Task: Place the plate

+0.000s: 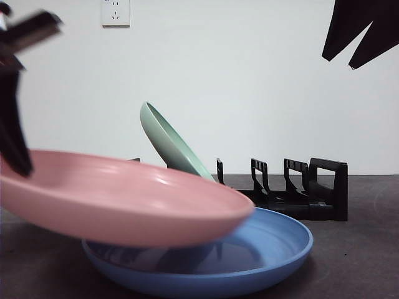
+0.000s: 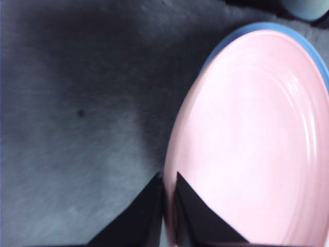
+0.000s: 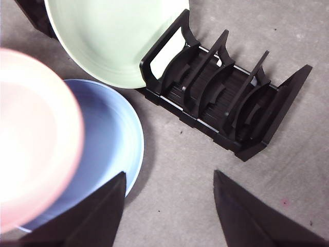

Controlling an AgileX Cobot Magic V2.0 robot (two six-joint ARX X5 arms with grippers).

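left gripper [image 2: 167,188] clamps pink plate [image 1: 124,199] rim, raised over blue plate [image 1: 249,261]; right gripper [image 3: 169,190] spread, idle.

The pink plate [image 1: 124,199] hides much of the blue plate [image 1: 274,249].

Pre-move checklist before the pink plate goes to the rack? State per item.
1. Left gripper shut on pink plate rim: ok.
2. Pink plate clear of blue plate: cannot tell; it hangs tilted just above it.
3. Rack has free slots: ok; several slots beside the green plate are vacant.
4. Green plate seated in rack: ok, leaning in a middle slot.
5. Right gripper out of the path: ok, open, holding nothing, above the rack.
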